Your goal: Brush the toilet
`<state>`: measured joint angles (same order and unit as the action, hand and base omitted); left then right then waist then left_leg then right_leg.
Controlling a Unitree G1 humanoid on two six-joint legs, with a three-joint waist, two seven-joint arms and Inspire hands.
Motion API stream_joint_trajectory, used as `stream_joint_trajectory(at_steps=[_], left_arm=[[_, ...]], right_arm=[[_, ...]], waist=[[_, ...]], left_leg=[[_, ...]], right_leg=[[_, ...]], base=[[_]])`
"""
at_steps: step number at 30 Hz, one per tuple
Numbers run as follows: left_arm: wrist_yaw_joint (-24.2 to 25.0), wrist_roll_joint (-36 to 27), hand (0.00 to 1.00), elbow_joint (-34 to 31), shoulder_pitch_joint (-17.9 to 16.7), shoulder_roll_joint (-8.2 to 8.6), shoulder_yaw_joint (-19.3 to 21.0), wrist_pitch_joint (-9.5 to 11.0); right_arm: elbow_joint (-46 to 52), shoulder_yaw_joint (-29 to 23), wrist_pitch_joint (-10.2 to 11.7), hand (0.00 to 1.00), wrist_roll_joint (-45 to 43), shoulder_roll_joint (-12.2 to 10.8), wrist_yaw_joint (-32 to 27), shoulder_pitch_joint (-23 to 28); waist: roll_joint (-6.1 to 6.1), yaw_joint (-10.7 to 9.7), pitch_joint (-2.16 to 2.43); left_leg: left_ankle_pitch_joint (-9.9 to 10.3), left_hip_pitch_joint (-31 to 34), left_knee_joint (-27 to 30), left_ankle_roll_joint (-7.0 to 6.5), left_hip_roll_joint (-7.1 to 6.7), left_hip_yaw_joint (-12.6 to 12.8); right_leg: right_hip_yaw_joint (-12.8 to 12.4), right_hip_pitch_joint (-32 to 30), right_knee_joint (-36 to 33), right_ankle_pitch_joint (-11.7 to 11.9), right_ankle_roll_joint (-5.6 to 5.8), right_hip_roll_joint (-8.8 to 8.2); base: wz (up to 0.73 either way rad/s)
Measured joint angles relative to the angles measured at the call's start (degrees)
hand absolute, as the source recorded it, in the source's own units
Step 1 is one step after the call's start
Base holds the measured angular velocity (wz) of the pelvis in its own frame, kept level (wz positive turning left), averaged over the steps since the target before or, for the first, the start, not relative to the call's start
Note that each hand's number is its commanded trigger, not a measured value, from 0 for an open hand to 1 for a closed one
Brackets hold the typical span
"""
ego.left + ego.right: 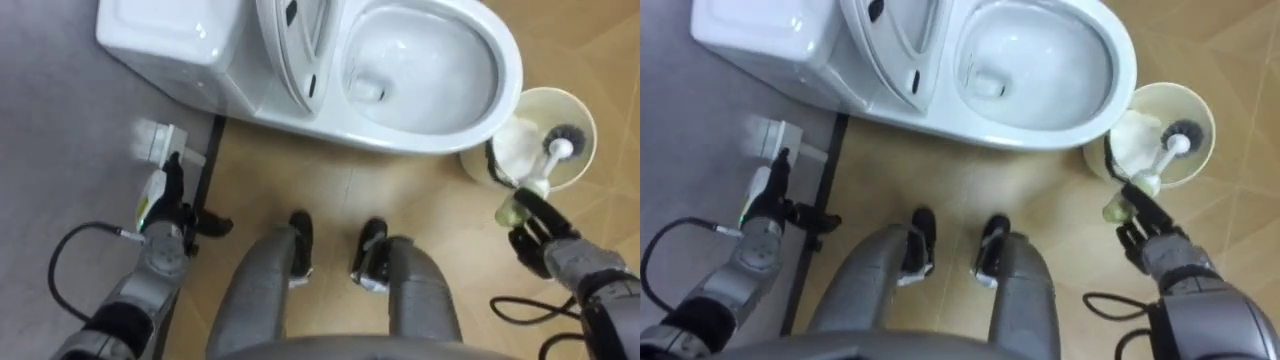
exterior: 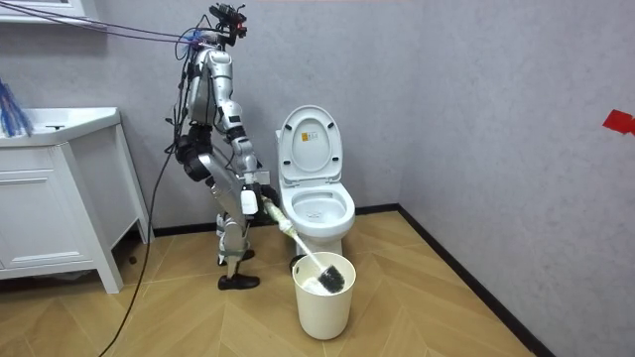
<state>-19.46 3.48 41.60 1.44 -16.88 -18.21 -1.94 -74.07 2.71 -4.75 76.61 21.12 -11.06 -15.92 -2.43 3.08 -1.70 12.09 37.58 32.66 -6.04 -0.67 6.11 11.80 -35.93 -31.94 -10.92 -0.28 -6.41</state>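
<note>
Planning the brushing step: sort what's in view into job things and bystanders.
Job: toilet, toilet brush, bucket holding its head, right robot hand gripping the brush handle.
Lying about: white cabinet, red wall mark, left robot hand hanging idle.

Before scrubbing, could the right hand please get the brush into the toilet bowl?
Probably yes: the right hand grips the brush, the lid is up, the open bowl lies beside the bucket.

One toilet [image 1: 400,135], one toilet brush [image 1: 550,158], one cream bucket [image 1: 586,118], one white cabinet [image 2: 50,218].
</note>
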Motion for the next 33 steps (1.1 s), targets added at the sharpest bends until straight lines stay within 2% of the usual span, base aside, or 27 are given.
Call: stream_joint_trajectory(at_steps=[4, 8, 10, 12, 13, 15, 16, 18, 21, 23, 26, 29, 30, 33], left_arm=[[-0.04, 0.06, 0.00, -1.84, -2.38, -0.03, 2.51, 0.23], [0.45, 4.30, 0.00, -2.89, -5.42, 0.82, 5.73, 1.26], [0.48, 6.34, 0.00, -5.56, -7.66, 0.87, 7.73, 1.58], [0.11, 7.64, 0.00, -9.87, -12.17, 1.06, 10.16, 2.54], [0.00, 8.13, 0.00, -10.79, -12.67, 1.11, 10.68, 2.77], [-0.38, 10.90, 0.00, -14.69, -16.23, 1.30, 11.92, 3.59], [-0.46, 11.77, 0.00, -15.40, -16.89, 1.56, 12.45, 4.13], [-2.43, 13.11, 0.00, -17.66, -19.53, 2.94, 13.78, 5.68], [-4.08, 15.34, 0.00, -20.80, -22.08, 3.26, 14.69, 7.02], [-4.58, 17.22, 0.00, -21.73, -23.00, 3.87, 15.88, 7.05], [-5.42, 20.69, 0.00, -27.21, -25.22, 3.92, 17.10, 7.66], [-7.92, 24.26, 0.00, -31.74, -25.74, 4.04, 19.71, 10.03], [-9.16, 25.75, 0.00, -33.50, -25.71, 4.16, 20.45, 10.79], [-11.53, 28.50, 0.00, -36.85, -25.74, 5.02, 20.39, 12.54]], right_arm=[[2.25, -1.91, 1.47, 1.00, 1.96, -1.05, 0.18, 3.17], [4.85, -4.83, 2.91, 1.00, 1.75, -3.00, 0.63, 7.95], [7.53, -5.34, 3.47, 1.00, 1.42, -3.88, 0.59, 11.41], [13.53, -6.08, 3.85, 1.00, -0.86, -4.58, 0.05, 16.30], [14.56, -6.12, 4.29, 1.00, -1.60, -4.87, -0.09, 17.25], [16.83, -6.15, 5.55, 1.00, -5.95, -5.43, -0.20, 20.22], [17.29, -6.14, 5.63, 1.00, -7.91, -5.43, -0.28, 20.72], [21.30, -5.85, 6.85, 1.00, -15.23, -5.82, -0.94, 23.92], [25.78, -4.60, 7.84, 1.00, -23.74, -6.86, -1.35, 26.01], [26.99, -3.78, 8.25, 1.00, -29.66, -7.10, -1.26, 26.19], [29.47, -3.34, 9.22, 1.00, -39.93, -8.11, -1.27, 27.86], [32.66, -2.51, 9.35, 1.00, -46.61, -8.28, -0.52, 28.84], [32.72, -1.66, 10.21, 1.00, -48.60, -8.26, -0.12, 28.70], [32.76, -0.51, 10.52, 1.00, -52.89, -8.38, 1.47, 28.13]], waist=[[-0.05, -1.26, 0.06], [-0.09, -1.39, 0.26], [-0.18, -1.57, 0.34], [-0.03, -1.46, 0.63], [0.06, -1.53, 0.71], [0.14, -1.92, 1.00], [0.13, -1.76, 1.02], [0.15, -1.30, 1.28], [-0.60, -1.07, 1.74], [-0.76, -1.21, 1.79], [-1.56, -0.86, 2.07], [-1.68, 0.95, 2.02], [-1.70, 1.68, 1.98], [-1.65, 2.89, 1.90]], left_leg=[[0.04, -4.11, -2.14, -0.01, -0.02, -0.75], [0.23, -10.03, -5.60, 0.27, -0.16, -0.94], [0.32, -12.63, -7.05, 0.46, -0.18, -1.21], [0.46, -16.02, -9.04, 0.74, -0.25, -1.22], [0.46, -16.83, -9.49, 0.80, -0.27, -1.25], [0.66, -19.85, -10.35, 1.10, -0.26, -1.62], [0.70, -20.66, -10.69, 1.16, -0.26, -1.63], [0.90, -24.16, -12.40, 1.46, -0.26, -1.62], [0.85, -27.72, -14.45, 1.82, -0.15, -1.53], [0.85, -29.04, -14.81, 1.99, -0.15, -2.27], [1.06, -30.33, -14.80, 2.39, -0.16, -3.92], [1.19, -31.74, -15.27, 2.61, -0.22, -4.76], [1.20, -32.21, -15.51, 2.66, -0.18, -4.76], [1.26, -32.36, -15.57, 2.75, -0.16, -5.08]], right_leg=[[0.75, 5.08, 3.53, 0.40, 0.48, 0.58], [1.01, 11.34, 7.48, 0.65, 0.85, 1.11], [1.19, 13.95, 8.93, 0.66, 0.86, 1.33], [1.39, 17.36, 10.73, 0.65, 0.88, 1.55], [1.55, 18.22, 11.17, 0.64, 0.89, 1.58], [2.29, 21.44, 12.70, 0.59, 0.85, 1.78], [2.48, 22.28, 13.05, 0.58, 0.86, 1.83], [2.57, 25.56, 14.06, 0.45, 0.92, 2.01], [2.72, 28.91, 15.90, 0.32, 0.83, 2.32], [3.72, 31.20, 17.35, 0.34, 0.82, 2.40], [5.24, 33.64, 19.45, 0.41, 0.78, 2.63], [5.94, 35.84, 20.30, 0.45, 0.76, 3.05], [5.96, 36.22, 20.38, 0.45, 0.75, 3.28], [6.36, 36.55, 20.37, 0.45, 0.75, 3.35]], base=[[0.07], [0.01], [0.03], [0.00], [0.04], [0.08], [0.04], [0.00], [-0.03], [0.18], [0.32], [0.12], [0.00], [0.05]])
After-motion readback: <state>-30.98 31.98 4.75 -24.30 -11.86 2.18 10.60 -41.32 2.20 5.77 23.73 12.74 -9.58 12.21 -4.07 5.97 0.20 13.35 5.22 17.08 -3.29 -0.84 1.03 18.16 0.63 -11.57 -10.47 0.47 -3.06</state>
